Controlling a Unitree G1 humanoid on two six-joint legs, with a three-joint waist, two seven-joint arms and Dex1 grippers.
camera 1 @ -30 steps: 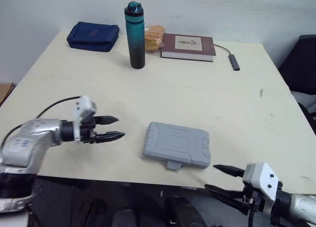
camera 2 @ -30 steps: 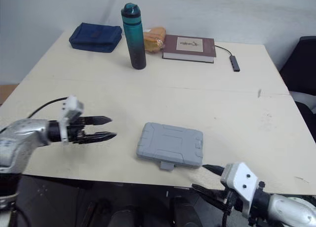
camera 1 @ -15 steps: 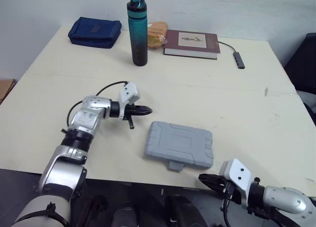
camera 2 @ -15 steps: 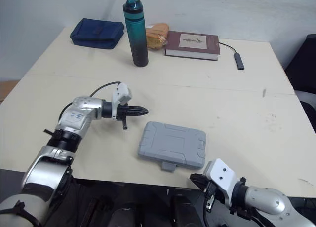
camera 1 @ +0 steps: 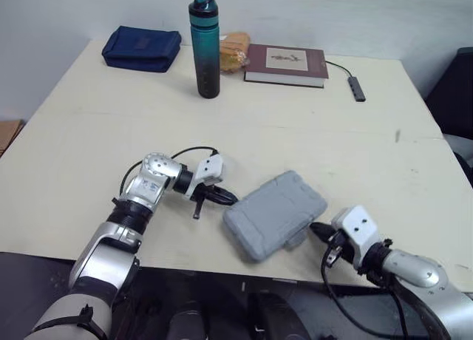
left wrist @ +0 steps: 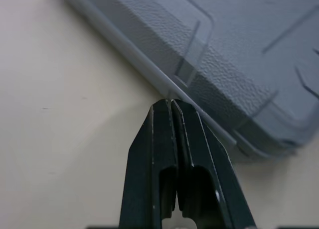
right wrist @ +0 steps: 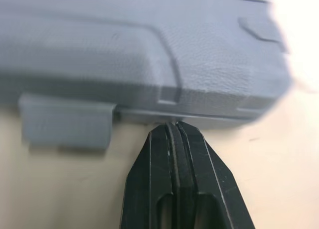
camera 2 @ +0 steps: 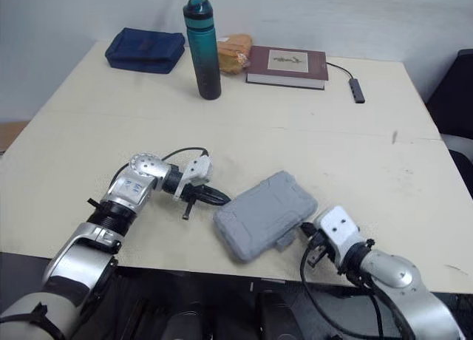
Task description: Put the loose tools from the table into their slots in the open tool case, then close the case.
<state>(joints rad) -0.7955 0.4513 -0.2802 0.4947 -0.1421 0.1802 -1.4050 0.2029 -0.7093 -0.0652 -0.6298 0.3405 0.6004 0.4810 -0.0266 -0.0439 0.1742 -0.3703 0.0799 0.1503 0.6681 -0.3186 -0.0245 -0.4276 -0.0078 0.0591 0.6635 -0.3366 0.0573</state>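
The grey tool case [camera 1: 275, 214] lies on the table near its front edge, lid down and turned askew. Its latch tab [right wrist: 65, 122] points toward the front. My left gripper [camera 1: 230, 200] is shut, and its tips touch the case's left edge [left wrist: 239, 50]. My right gripper [camera 1: 316, 228] is also shut, its tips pressed against the case's front rim right beside the latch tab. Neither gripper holds anything.
At the back of the table stand a teal bottle [camera 1: 205, 44], a blue pouch [camera 1: 140, 48], an orange packet [camera 1: 231, 50], a dark red book [camera 1: 284, 63] and a small cabled hub [camera 1: 356, 89]. A dark chair [camera 1: 451, 96] is at the right edge.
Both grippers went from open to shut and moved in against the case. The case has swung round, so its right end now lies farther back.
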